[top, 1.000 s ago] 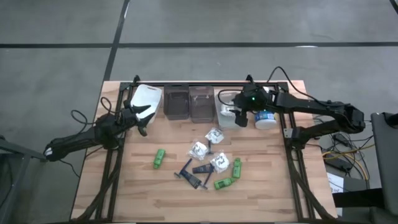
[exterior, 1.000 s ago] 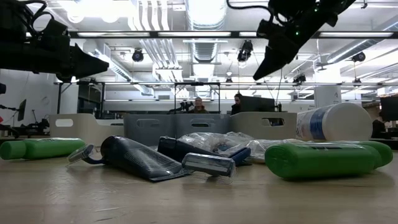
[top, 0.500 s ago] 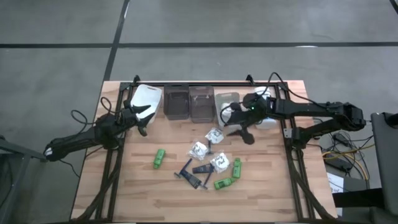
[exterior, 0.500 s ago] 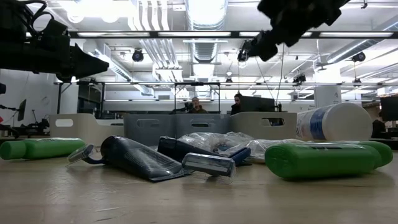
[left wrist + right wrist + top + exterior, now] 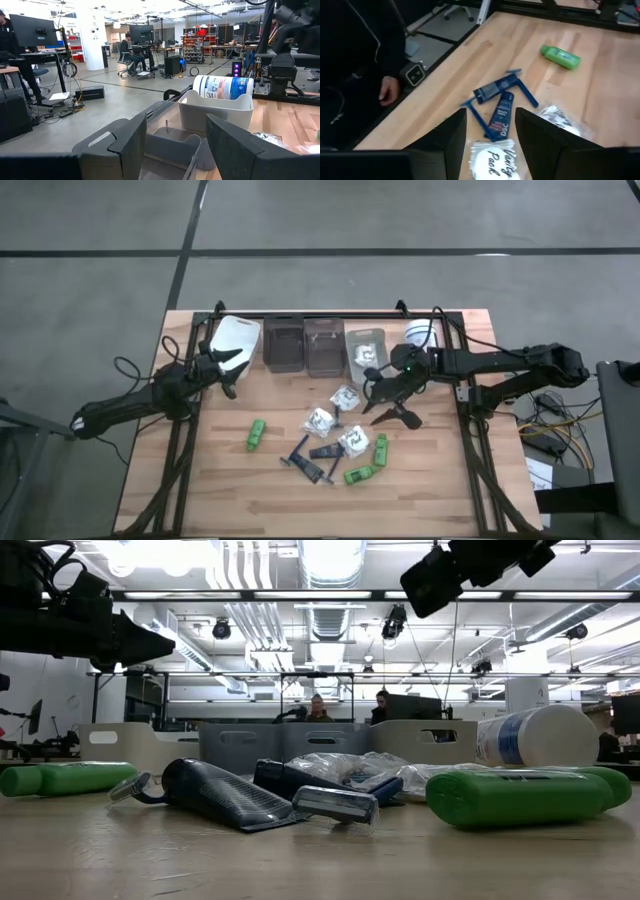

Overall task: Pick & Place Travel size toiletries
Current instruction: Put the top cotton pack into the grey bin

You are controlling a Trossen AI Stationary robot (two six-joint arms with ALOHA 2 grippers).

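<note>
Right gripper [image 5: 388,409]: held above the tabletop right of centre, near the clear packets; fingers [image 5: 451,137] seen parted, nothing between them.
Left gripper [image 5: 175,145]: kept by the white bin [image 5: 237,340] at the back left corner; fingers spread wide, nothing held.
Clear packets with white contents [image 5: 320,420]: clustered at mid-table; one lies in a bin [image 5: 365,352] at the back edge.
Small green bottles [image 5: 256,433]: one left of centre, two toward the front right [image 5: 359,475].
Dark blue razors and small tube [image 5: 501,114]: laid together toward the front edge.
White tub with blue label [image 5: 420,336]: set at the back right.
</note>
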